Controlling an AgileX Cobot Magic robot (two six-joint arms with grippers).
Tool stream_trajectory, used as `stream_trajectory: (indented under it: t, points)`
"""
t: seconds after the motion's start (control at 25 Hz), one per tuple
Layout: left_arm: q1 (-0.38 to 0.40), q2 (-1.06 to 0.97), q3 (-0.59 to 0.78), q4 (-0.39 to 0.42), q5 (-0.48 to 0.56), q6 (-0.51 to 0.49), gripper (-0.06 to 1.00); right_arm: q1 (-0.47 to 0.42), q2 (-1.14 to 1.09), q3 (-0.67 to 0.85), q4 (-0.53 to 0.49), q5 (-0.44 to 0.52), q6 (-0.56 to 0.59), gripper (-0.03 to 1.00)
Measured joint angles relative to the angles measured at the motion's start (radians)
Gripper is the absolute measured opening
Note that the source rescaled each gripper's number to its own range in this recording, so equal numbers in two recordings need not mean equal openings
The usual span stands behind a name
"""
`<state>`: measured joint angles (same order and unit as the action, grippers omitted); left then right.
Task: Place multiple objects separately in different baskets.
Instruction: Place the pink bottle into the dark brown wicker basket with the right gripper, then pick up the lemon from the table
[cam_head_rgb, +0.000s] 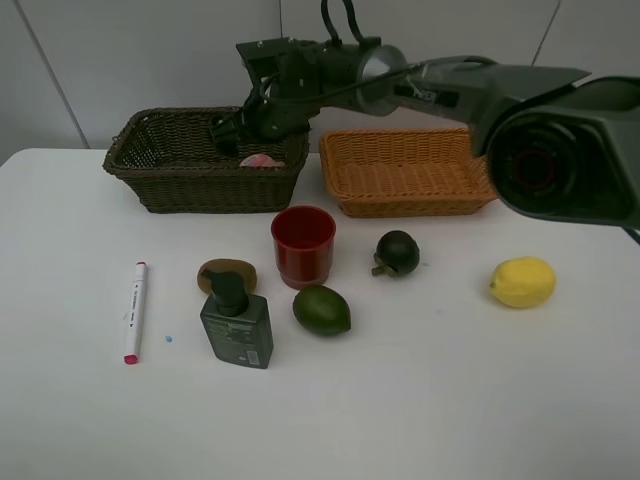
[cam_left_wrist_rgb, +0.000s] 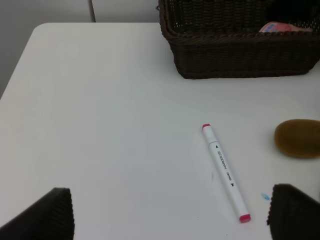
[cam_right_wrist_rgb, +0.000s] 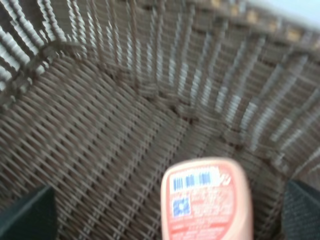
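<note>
The dark basket (cam_head_rgb: 160, 165) stands at the back left, the light orange basket (cam_head_rgb: 405, 175) to its right. My right gripper (cam_head_rgb: 232, 132) reaches over the dark basket and is open. In the right wrist view the pink bottle (cam_right_wrist_rgb: 207, 200) lies on the basket's woven floor (cam_right_wrist_rgb: 100, 125) between the spread fingers of my right gripper (cam_right_wrist_rgb: 165, 214), touching neither. The pink bottle (cam_head_rgb: 260, 160) shows above the rim. My left gripper (cam_left_wrist_rgb: 170, 215) is open above the table near the white marker (cam_left_wrist_rgb: 225, 171) and kiwi (cam_left_wrist_rgb: 298, 138).
On the table in front of the baskets lie the marker (cam_head_rgb: 134, 310), kiwi (cam_head_rgb: 227, 272), dark green pump bottle (cam_head_rgb: 237, 322), red cup (cam_head_rgb: 303, 245), avocado (cam_head_rgb: 321, 309), dark round fruit (cam_head_rgb: 397, 252) and lemon (cam_head_rgb: 522, 281). The right arm spans above the orange basket.
</note>
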<state>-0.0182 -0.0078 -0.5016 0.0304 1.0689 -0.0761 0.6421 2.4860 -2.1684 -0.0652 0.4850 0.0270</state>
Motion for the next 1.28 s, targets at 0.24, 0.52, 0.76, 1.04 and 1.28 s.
stream_trajectory:
  t: [0.24, 0.52, 0.76, 1.04, 1.28]
  points:
    - [0.000, 0.000, 0.000, 0.000, 0.000, 0.000, 1.00, 0.000, -0.104, 0.000, -0.045, 0.047, 0.000, 0.98]
    - [0.000, 0.000, 0.000, 0.000, 0.000, 0.000, 1.00, 0.000, -0.192, 0.000, -0.077, 0.162, 0.000, 0.98]
    - [0.000, 0.000, 0.000, 0.000, 0.000, 0.000, 1.00, -0.001, -0.264, 0.000, -0.123, 0.366, 0.000, 0.98]
    - [0.000, 0.000, 0.000, 0.000, 0.000, 0.000, 1.00, -0.003, -0.358, 0.000, -0.171, 0.614, 0.001, 0.99]
    - [0.000, 0.000, 0.000, 0.000, 0.000, 0.000, 1.00, -0.025, -0.400, 0.004, -0.230, 0.727, 0.020, 0.99]
